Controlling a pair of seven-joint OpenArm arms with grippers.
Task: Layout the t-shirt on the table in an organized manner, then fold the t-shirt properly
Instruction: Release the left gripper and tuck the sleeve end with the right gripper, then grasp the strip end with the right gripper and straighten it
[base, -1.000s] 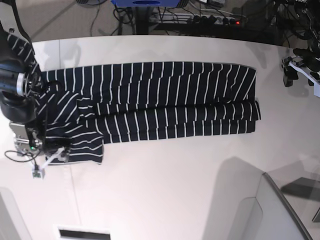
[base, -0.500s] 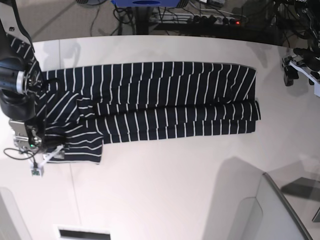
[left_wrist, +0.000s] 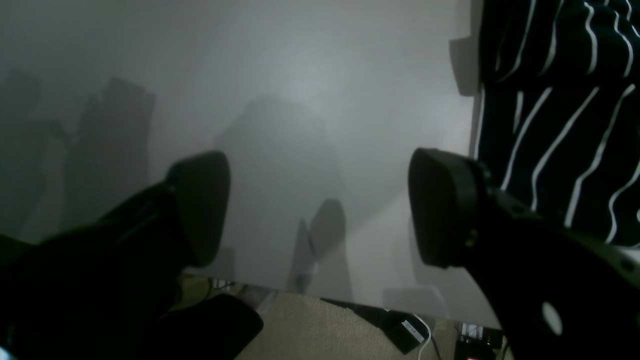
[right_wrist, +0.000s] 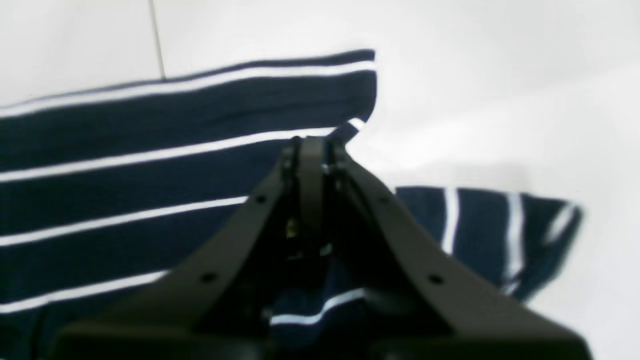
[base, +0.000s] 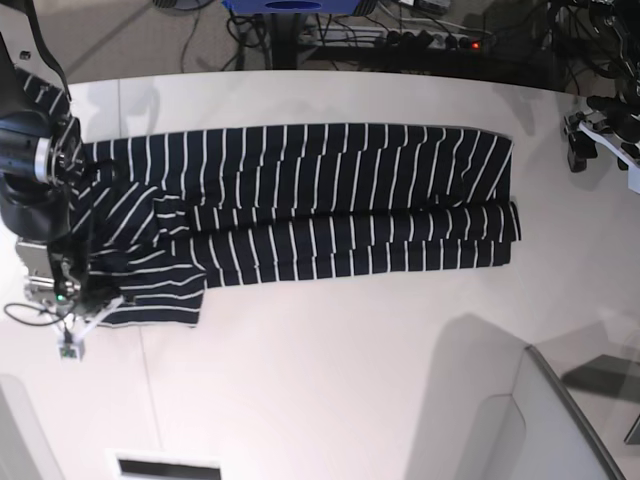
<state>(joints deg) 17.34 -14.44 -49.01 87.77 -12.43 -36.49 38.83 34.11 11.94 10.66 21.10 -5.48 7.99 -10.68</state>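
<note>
The t-shirt (base: 330, 205) lies lengthwise across the table (base: 330, 380), its body folded into a long band. One sleeve is spread at the left end (base: 150, 285). In the right wrist view my right gripper (right_wrist: 310, 145) is shut, and its tips pinch the striped cloth (right_wrist: 150, 180) near the sleeve's hem corner. The right arm (base: 40, 190) stands over the shirt's left end. My left gripper (left_wrist: 320, 210) is open above bare table near the edge, with nothing between its fingers. The shirt's edge (left_wrist: 560, 125) lies just to its right.
A pale curved panel (base: 520, 420) rises at the front right of the base view. Cables and a power strip (base: 400, 35) lie on the floor beyond the far edge. A thin dark seam (base: 150, 400) crosses the tabletop at the left. The left arm (base: 600, 125) hangs at the right edge.
My right gripper went from open to shut on the sleeve cloth. The left arm has not moved.
</note>
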